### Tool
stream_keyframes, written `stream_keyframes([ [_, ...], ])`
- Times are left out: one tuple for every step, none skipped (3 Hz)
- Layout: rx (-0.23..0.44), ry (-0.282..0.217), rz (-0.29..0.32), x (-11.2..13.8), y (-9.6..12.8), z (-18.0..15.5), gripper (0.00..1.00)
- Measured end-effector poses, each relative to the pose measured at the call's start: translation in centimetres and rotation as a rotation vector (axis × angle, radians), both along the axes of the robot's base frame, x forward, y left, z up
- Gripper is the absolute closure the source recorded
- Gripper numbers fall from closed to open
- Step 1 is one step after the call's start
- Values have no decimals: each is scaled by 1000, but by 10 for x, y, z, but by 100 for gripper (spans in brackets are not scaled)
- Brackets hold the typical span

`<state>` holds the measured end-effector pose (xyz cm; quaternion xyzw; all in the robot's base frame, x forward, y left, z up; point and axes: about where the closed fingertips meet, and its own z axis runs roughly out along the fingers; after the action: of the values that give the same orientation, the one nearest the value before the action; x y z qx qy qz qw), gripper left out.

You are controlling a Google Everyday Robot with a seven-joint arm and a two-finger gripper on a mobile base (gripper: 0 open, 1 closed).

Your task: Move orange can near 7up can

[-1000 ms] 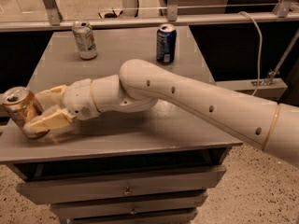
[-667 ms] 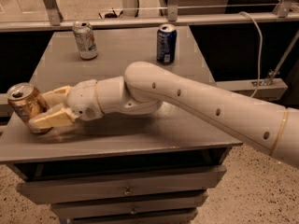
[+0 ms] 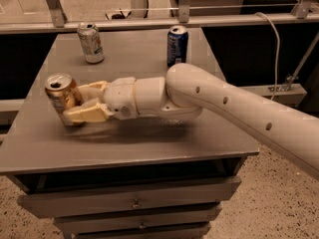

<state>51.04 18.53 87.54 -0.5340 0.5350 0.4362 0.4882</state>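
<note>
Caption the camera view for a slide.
Gripper grips the orange can at the table's left side; 7up can and blue can stand at the far edge.

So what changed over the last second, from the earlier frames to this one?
The gripper, now shut on the orange can, has carried it rightward in view, away from the left edge of the table and slightly toward its far side. The can was newly grasped, and nothing was let go. The 7up can and the dark blue can stayed where they were at the back.
</note>
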Motion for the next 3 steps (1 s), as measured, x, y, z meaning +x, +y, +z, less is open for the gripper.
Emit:
stream_keyframes([
  [13, -17, -155, 46, -76, 14, 100],
  [14, -29, -283, 96, -123, 30, 100],
  [-7, -15, -397, 166, -137, 48, 100],
])
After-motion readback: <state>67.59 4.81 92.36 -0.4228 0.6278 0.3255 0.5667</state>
